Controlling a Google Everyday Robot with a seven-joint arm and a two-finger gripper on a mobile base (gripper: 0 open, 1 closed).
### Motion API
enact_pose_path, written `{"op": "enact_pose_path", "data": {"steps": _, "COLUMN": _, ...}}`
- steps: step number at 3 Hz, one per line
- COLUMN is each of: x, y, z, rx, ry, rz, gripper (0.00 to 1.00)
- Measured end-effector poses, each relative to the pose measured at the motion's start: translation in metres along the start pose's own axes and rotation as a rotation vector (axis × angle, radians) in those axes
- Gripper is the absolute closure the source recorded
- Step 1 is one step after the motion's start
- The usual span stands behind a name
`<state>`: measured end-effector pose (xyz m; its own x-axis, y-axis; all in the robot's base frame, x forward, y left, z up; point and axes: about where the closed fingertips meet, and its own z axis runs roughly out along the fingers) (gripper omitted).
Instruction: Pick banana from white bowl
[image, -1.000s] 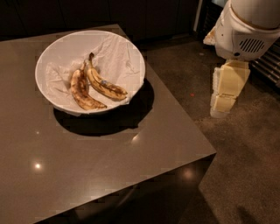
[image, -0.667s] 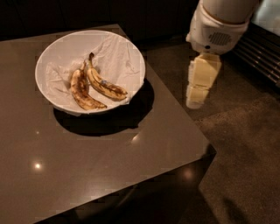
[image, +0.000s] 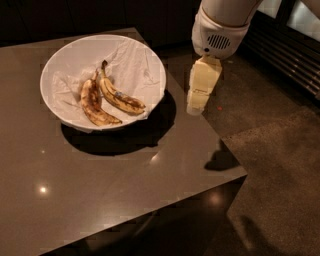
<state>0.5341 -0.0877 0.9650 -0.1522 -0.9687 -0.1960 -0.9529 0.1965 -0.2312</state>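
The white bowl (image: 65, 67) sits on the dark table, lined with crumpled white paper. Two bananas lie in it side by side. The banana (image: 120, 98) on the right is yellow with brown streaks, a dark stem and a small pale blue sticker mid-length. A browner banana (image: 93, 104) lies to its left. My gripper (image: 196, 108) hangs from the white arm, pointing down over the table's right edge, to the right of the bowl and apart from it. It holds nothing that I can see.
The dark glossy table (image: 100, 190) has its right edge and front corner near the gripper. Speckled floor (image: 280, 165) lies to the right. Dark slatted panels (image: 290, 55) run along the back right.
The arm and gripper have moved left, from over the floor toward the table's right edge and closer to the bowl. The bowl and bananas have not moved.
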Motion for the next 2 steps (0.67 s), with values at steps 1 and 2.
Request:
{"op": "enact_pose_path", "data": {"steps": 1, "x": 0.0, "y": 0.0, "z": 0.0, "rx": 0.0, "ry": 0.0, "rz": 0.0, "gripper": 0.0}}
{"op": "enact_pose_path", "data": {"steps": 2, "x": -0.03, "y": -0.034, "z": 0.029, "rx": -0.059, "ry": 0.042, "rz": 0.021, "gripper": 0.0}}
